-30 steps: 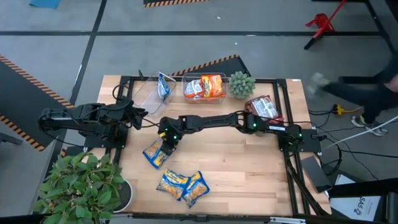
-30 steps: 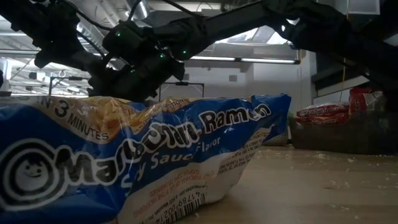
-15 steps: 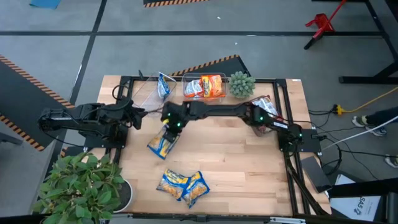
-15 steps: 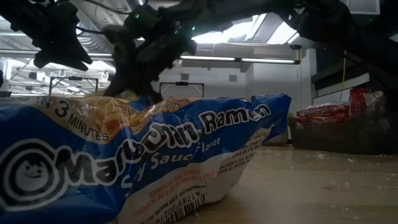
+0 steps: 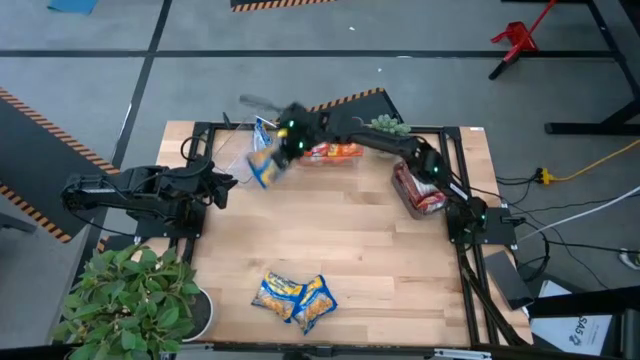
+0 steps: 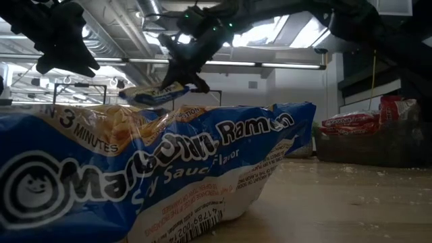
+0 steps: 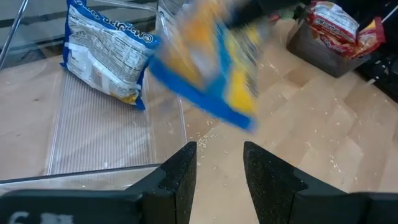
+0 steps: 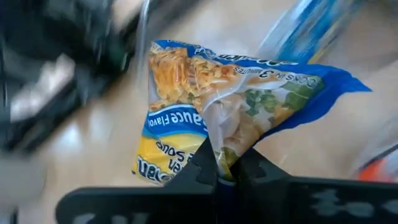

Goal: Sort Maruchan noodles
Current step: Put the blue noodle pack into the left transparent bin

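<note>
My right gripper [image 5: 283, 140] is shut on a yellow-and-blue noodle packet [image 5: 262, 162] in the air at the far left, beside the clear left bin [image 7: 106, 140]. One more yellow-and-blue packet [image 7: 104, 55] stands in that bin, leaning on its far wall. Two other yellow-and-blue packets [image 5: 292, 298] lie flat near the table's front edge; one of them fills the low view [image 6: 135, 169]. My left gripper [image 7: 219, 163] waits open at the table's left [image 5: 225, 182], pointing at the bin. My right gripper pinches the packet by one crumpled end edge [image 8: 222, 148] between its two fingers [image 8: 205, 165]. The fingers slant down from the table's right side. The packet [image 6: 154, 93] is lifted clear of the table and juts out roughly level beyond the fingers.
A middle clear bin at the far edge holds orange packets [image 5: 335, 150]. A bin at the right holds red packets [image 5: 420, 192]. A small green spiky plant [image 5: 388, 124] stands behind my right arm. A large leafy plant [image 5: 130, 295] fills the near left corner.
My right gripper has risen and swung from the table's left half toward its far edge. The yellow-and-blue packet, which lay on the table under it, is lifted clear and carried up beside the left bin.
</note>
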Controlling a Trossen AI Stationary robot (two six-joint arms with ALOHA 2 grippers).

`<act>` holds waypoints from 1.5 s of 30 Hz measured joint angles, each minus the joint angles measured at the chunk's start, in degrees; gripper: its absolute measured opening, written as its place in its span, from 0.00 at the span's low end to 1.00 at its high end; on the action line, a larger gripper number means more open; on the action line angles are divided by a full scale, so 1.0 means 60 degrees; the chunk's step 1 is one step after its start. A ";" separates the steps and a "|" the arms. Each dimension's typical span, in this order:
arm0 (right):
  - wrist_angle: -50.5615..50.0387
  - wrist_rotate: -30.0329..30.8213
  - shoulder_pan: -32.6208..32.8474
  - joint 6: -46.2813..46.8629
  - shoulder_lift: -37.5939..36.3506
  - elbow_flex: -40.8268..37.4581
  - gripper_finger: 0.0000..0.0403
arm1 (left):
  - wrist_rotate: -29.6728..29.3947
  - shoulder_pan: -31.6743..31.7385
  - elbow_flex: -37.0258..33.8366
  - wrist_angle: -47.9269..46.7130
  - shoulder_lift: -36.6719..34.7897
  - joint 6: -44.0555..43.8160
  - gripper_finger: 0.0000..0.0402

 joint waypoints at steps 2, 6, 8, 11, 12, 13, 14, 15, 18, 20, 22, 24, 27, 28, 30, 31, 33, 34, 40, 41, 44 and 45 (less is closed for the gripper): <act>0.0579 0.0498 -0.0221 0.0260 -0.0005 0.0001 0.01 | -0.0067 0.0000 0.0000 -0.0004 0.0000 -0.0007 0.32; 0.2445 0.1318 -0.0404 0.0822 0.0071 0.0009 0.00 | -0.0276 0.0000 0.0000 -0.0007 0.0000 -0.0137 0.32; 0.3350 0.1487 -0.0457 0.1036 0.0131 0.0012 0.00 | -0.0366 0.0000 0.0000 -0.0007 0.0003 -0.0316 0.32; 0.4422 0.1766 -0.0404 0.1281 0.0383 0.0023 0.00 | -0.0434 0.0000 0.0000 -0.0036 0.0004 -0.0625 0.32; 0.4665 0.1823 -0.0380 0.1349 0.0509 0.0023 0.00 | -0.0453 0.0000 0.0000 -0.0051 0.0000 -0.0710 0.32; 0.4923 0.1858 -0.0332 0.1440 0.0653 0.0023 0.00 | -0.0459 0.0004 0.0000 -0.0087 0.0002 -0.0724 0.32; 0.5018 0.1864 -0.0291 0.1503 0.0803 0.0019 0.00 | -0.0471 -0.0002 0.0000 -0.0141 0.0004 -0.0724 0.32; 0.5193 0.1841 -0.0240 0.1573 0.0965 0.0016 0.00 | -0.0504 -0.0002 0.0000 -0.0172 0.0004 -0.0724 0.32; 0.5593 0.1770 -0.0084 0.1937 0.1416 0.0012 0.00 | -0.0540 0.0000 0.0000 -0.0203 0.0004 -0.0743 0.32; 0.5934 0.1751 0.0037 0.2086 0.1659 0.0008 0.00 | -0.0540 0.0000 0.0000 -0.0203 0.0004 -0.0778 0.32; 0.6231 0.1723 0.0146 0.2262 0.1841 0.0008 0.00 | -0.0541 0.0000 0.0000 -0.0197 0.0004 -0.0782 0.32; 0.6485 0.1765 0.0238 0.2274 0.1996 0.0008 0.00 | -0.0544 0.0000 0.0000 -0.0197 0.0004 -0.0777 0.32; 0.6703 0.1763 0.0327 0.2274 0.2182 0.0008 0.00 | -0.0551 0.0000 0.0000 -0.0197 0.0004 -0.0746 0.32; 0.6706 0.1751 0.0334 0.2274 0.2228 0.0008 0.00 | -0.0551 0.0000 0.0000 -0.0197 0.0004 -0.0746 0.32; 0.6700 0.1708 0.0342 0.2196 0.2318 0.0008 0.01 | -0.0551 0.0000 0.0000 -0.0197 0.0004 -0.0746 0.32; 0.6637 0.1643 0.0325 0.2164 0.2340 0.0008 0.02 | -0.0548 0.0000 0.0000 -0.0197 0.0004 -0.0746 0.32; 0.6544 0.1596 0.0321 0.1971 0.2348 0.0008 0.06 | -0.0551 0.0000 0.0000 -0.0193 0.0004 -0.0745 0.32; 0.6563 0.1589 0.0320 0.1765 0.2348 0.0008 0.09 | -0.0551 0.0000 0.0000 -0.0196 0.0004 -0.0738 0.32; 0.6491 0.1317 0.0240 0.1221 0.2370 0.0012 0.33 | -0.0619 0.0000 0.0000 -0.0189 0.0004 -0.0731 0.32; 0.6437 0.1242 0.0232 0.1223 0.2370 0.0014 0.36 | -0.0621 0.0000 0.0000 -0.0193 0.0004 -0.0729 0.32; 0.6357 0.0975 0.0130 0.1218 0.2370 0.0016 0.44 | -0.0621 0.0000 0.0000 -0.0197 0.0004 -0.0710 0.32; 0.6372 0.0738 0.0076 0.1219 0.2367 0.0016 0.46 | -0.0624 0.0000 0.0000 -0.0205 0.0004 -0.0710 0.32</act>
